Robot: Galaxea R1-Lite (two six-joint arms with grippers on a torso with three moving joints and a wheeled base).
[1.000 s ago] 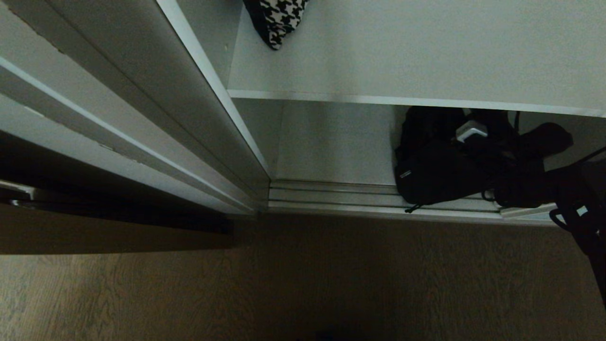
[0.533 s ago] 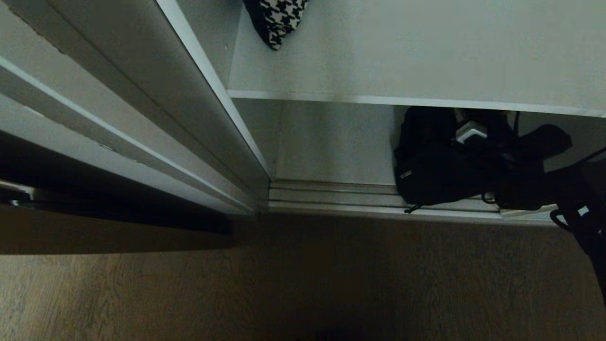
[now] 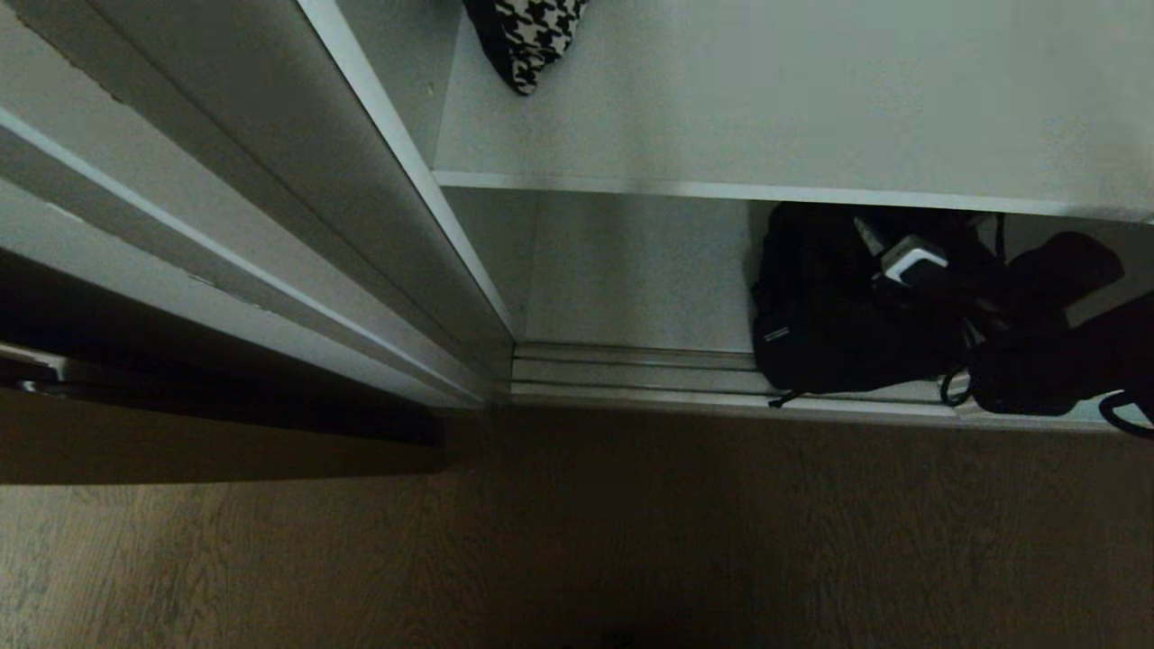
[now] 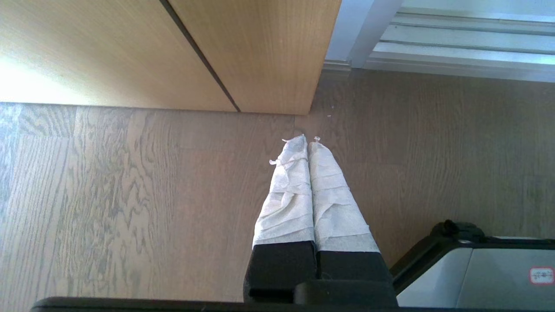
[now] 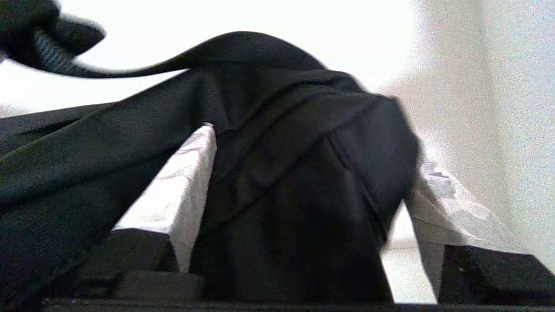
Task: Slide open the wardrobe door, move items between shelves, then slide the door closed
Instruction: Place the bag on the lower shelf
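I had the right gripper (image 5: pixel 312 173) pushed in under the upper shelf (image 3: pixel 775 192), at the right end of the wardrobe's bottom compartment. Its two wrapped fingers (image 5: pixel 173 203) stood wide apart with a fold of the black bag (image 5: pixel 299 190) lying between them; the cloth draped against both fingers, and I could not tell whether they gripped it or merely flanked it. From the head camera the bag (image 3: pixel 838 333) sat slumped on the bottom board, its front edge over the door tracks (image 3: pixel 631 374) (a thin strap (image 3: pixel 783 397) trailed onto the rail). The houndstooth cloth (image 3: pixel 532 36) lay on the shelf above, in the back left corner, well apart from the bag. The sliding door (image 3: pixel 270 198) stood off to the left, leaving that bay open.

My left gripper (image 4: pixel 308 143) hung parked over the wood floor (image 4: pixel 130 195), near the corner of a light wood panel (image 4: pixel 260 52), its wrapped fingers pressed together and holding nothing.
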